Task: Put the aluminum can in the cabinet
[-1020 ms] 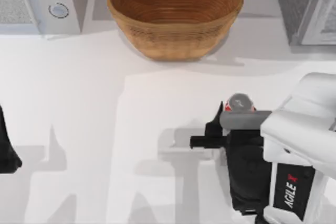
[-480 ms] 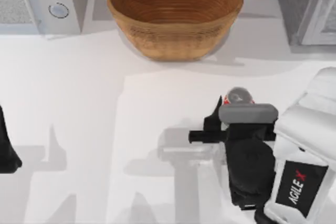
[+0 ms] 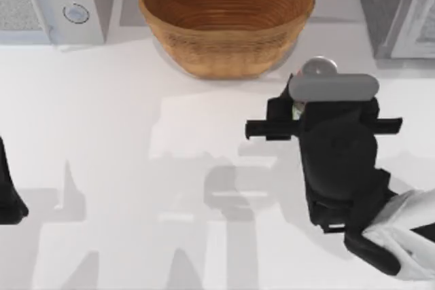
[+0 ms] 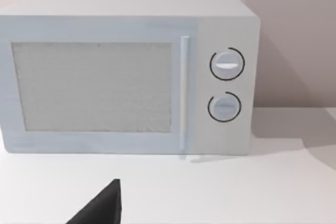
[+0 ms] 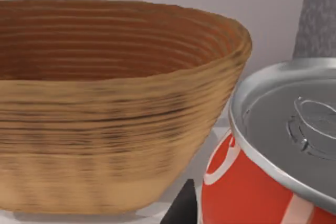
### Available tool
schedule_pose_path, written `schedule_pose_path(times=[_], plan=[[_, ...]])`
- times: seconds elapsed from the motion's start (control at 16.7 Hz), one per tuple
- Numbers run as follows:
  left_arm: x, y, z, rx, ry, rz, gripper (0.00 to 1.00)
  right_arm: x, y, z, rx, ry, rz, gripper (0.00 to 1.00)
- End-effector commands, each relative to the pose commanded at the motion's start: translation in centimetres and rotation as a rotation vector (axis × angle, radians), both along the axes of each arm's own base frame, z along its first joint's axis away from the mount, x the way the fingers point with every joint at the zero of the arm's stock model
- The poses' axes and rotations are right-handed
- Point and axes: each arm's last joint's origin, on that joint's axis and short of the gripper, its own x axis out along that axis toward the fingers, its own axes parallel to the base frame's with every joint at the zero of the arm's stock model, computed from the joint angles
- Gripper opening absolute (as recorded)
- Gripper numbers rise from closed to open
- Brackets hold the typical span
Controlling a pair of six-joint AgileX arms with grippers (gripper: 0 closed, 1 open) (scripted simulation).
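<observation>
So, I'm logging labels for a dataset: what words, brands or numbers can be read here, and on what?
No text can be read.
aluminum can: white marks on its red label, cut off, not readable as letters.
microwave: two dials with plain pointer lines, no numbers or words.

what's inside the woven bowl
Nothing: the bowl shows bare ribbed inner walls and floor. The can is beside it, under the right gripper.

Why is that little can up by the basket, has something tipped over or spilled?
Nothing stands out. The aluminum can sits upright at the right hand, beside the woven bowl, with no spill on the table.
</observation>
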Motion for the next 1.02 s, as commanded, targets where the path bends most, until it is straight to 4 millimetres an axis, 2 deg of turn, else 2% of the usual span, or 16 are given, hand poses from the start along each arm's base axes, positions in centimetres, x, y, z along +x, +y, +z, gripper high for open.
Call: schedule_pose_path(times=[0.12,0.24,0.66,0.84,1.02], plan=[[0.0,0.0,0.0,0.0,0.0,0.0,1.0,-0.4,-0.3,2.1,0.009,-0.002,0.001,0.0],[0.0,0.0,0.0,0.0,0.0,0.0,1.0,-0.6,-0.6,3.2,0.017,-0.003,0.002,0.0],[0.0,0.0,0.0,0.0,0.0,0.0,1.0,-0.7,-1.0,3.4,0.017,0.002,0.002,0.0],[0.0,0.0,0.0,0.0,0.0,0.0,1.0,-0.8,-3.1,4.3,0.009,0.016,0.007,0.0],[0.0,0.0,0.0,0.0,0.0,0.0,1.0,-1.3,-6.7,6.5,0.026,-0.007,0.009,0.0]])
